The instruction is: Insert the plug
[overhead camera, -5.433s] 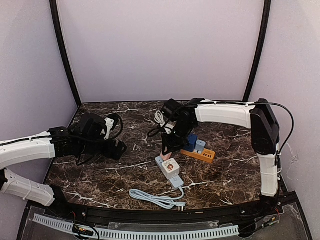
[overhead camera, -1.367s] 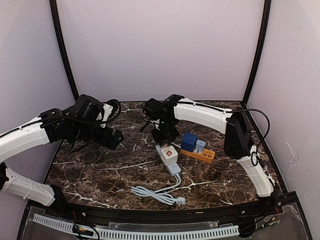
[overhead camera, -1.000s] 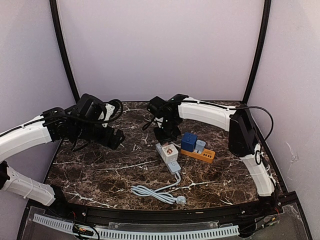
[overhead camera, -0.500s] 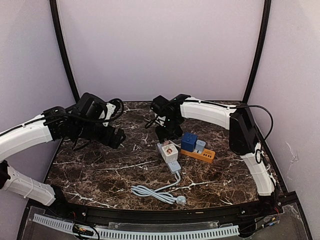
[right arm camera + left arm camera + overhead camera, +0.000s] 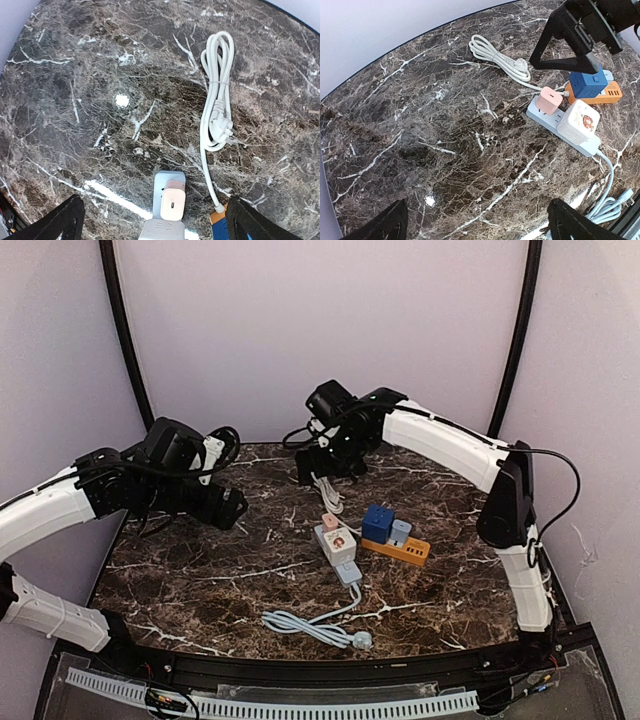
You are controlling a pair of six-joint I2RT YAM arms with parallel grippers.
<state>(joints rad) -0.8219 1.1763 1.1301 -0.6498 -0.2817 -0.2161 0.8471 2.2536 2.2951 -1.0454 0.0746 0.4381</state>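
Observation:
The pink plug (image 5: 330,521) stands seated in the far end of the pale blue power strip (image 5: 350,575), beside a white cube charger (image 5: 342,543). The right wrist view looks straight down on the plug (image 5: 173,200) in the strip (image 5: 167,179). My right gripper (image 5: 326,473) hangs open well above and behind the plug, touching nothing; its fingers (image 5: 65,220) frame the bottom corners of that view. My left gripper (image 5: 222,508) hovers open over bare marble at the left, and the plug (image 5: 550,99) and strip (image 5: 535,107) lie off to its right.
A coiled white cable (image 5: 325,490) lies behind the strip and runs to an orange strip (image 5: 408,551) carrying a blue cube (image 5: 377,523). The pale blue strip's own cable (image 5: 310,628) is bundled near the front edge. Pale walls and dark posts close in the table's back and sides.
My right gripper opened, let go of the pink plug and rose up and back from the strip. The plug stays seated. The left arm rose a little.

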